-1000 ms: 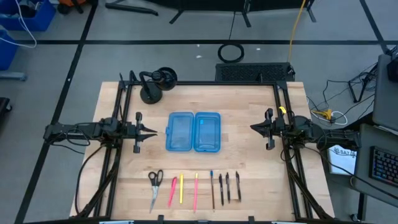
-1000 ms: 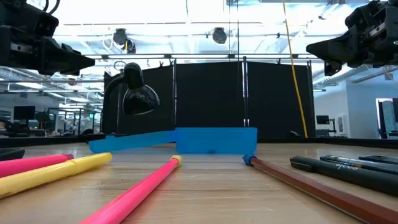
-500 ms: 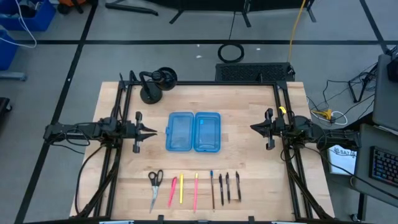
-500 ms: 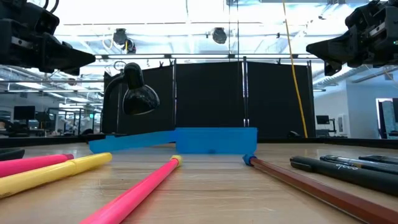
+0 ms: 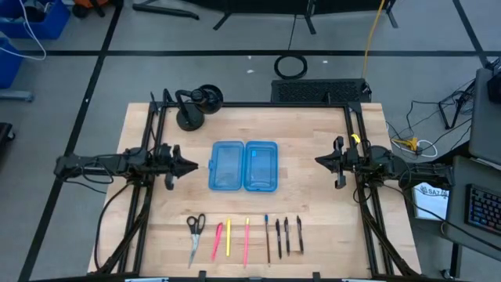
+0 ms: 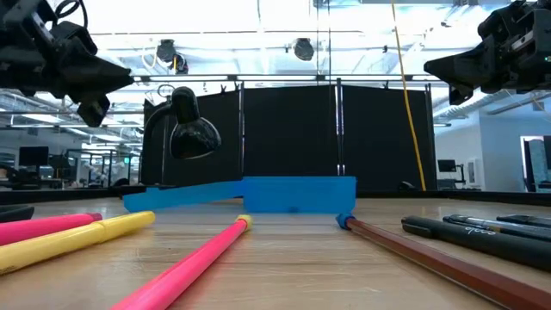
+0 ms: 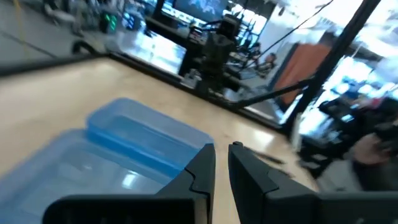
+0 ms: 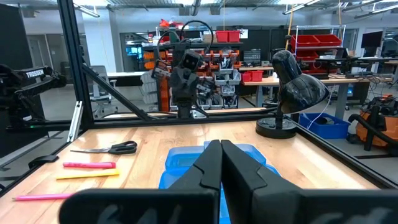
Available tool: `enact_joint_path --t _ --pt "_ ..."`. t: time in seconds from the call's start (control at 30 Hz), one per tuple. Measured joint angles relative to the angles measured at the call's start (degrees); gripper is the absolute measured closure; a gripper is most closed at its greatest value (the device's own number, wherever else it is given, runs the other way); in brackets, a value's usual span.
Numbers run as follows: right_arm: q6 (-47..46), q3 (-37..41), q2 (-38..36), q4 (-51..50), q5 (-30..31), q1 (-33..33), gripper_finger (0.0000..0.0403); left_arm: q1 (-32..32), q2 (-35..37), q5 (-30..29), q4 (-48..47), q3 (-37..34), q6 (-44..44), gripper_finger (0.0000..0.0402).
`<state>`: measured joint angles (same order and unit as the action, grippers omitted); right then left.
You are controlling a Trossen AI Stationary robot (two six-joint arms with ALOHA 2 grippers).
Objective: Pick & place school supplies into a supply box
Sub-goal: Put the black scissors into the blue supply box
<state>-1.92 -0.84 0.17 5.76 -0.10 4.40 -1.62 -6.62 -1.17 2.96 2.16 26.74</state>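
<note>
The translucent blue supply box point(image 5: 243, 165) lies open on its two halves at mid-table, also seen in the low view point(image 6: 284, 194). Along the near edge lie the black-handled scissors point(image 5: 195, 235), a pink pen point(image 5: 217, 241), a yellow pen point(image 5: 228, 236), another pink pen point(image 5: 246, 240), a blue-tipped pencil point(image 5: 267, 237) and black pens point(image 5: 286, 235). My left gripper point(image 5: 192, 166) hovers left of the box, its fingers a narrow gap apart point(image 7: 222, 155). My right gripper point(image 5: 318, 160) hovers right of the box, shut point(image 8: 219, 146). Both are well above the table.
A black round-based lamp stand point(image 5: 196, 106) sits at the far left corner of the table. Black frame rails point(image 5: 149, 157) run along the left and right sides. Bare wood lies between the box and the row of supplies.
My left gripper has turned about its own axis, so it now sits tilted in the low view. It stays left of the box. The right arm, the box and the supplies have kept still.
</note>
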Motion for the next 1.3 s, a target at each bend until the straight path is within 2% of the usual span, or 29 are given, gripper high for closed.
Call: enact_joint_path --t 0.07,0.17,0.33,0.4,0.5,0.63,0.73,0.83,0.97,1.2,1.3 --pt "0.00 0.01 -0.01 0.00 0.00 0.00 0.0403 -1.32 -1.90 -0.94 0.22 1.28 3.58 0.0355" --pt "0.00 0.01 -0.01 0.00 0.00 0.00 0.0403 -4.75 -7.31 -6.00 -0.93 5.67 7.23 0.0355" --pt "-0.42 0.00 -0.01 -0.03 0.00 0.00 0.0403 -12.62 -25.09 -14.40 -10.49 20.32 13.69 0.0355" --pt "-0.52 0.00 -0.01 -0.35 0.00 0.00 0.0403 -15.74 -33.63 -17.56 -18.25 28.99 17.03 0.0355" --pt "-0.48 0.02 -0.01 -0.40 0.00 0.00 0.0403 -19.27 -46.40 -19.96 -34.82 42.43 25.78 0.0355" --pt "-0.46 0.01 -0.01 -0.44 -0.02 0.00 0.0403 -22.92 -61.12 -19.94 -54.88 57.28 43.55 0.0355" --pt "-0.46 0.00 -0.01 -0.44 0.00 0.00 0.0403 -26.05 -69.83 -17.63 -64.64 64.24 54.40 0.0355" --pt "-0.46 0.02 -0.01 -0.44 -0.02 0.00 0.0403 -28.85 -76.33 -15.82 -66.56 67.74 61.42 0.0355" --pt "-0.43 0.00 -0.01 -0.44 -0.02 0.00 0.0403 -31.56 -82.71 -13.85 -65.68 68.93 70.92 0.0355" --pt "-0.43 0.00 -0.01 -0.41 -0.03 0.00 0.0403 -34.84 -90.71 -4.80 -66.93 68.78 84.82 0.0355" --pt "-0.43 0.00 -0.01 0.06 -0.04 0.00 0.0403 -35.26 -92.53 -3.55 -66.63 68.78 87.38 0.0354"
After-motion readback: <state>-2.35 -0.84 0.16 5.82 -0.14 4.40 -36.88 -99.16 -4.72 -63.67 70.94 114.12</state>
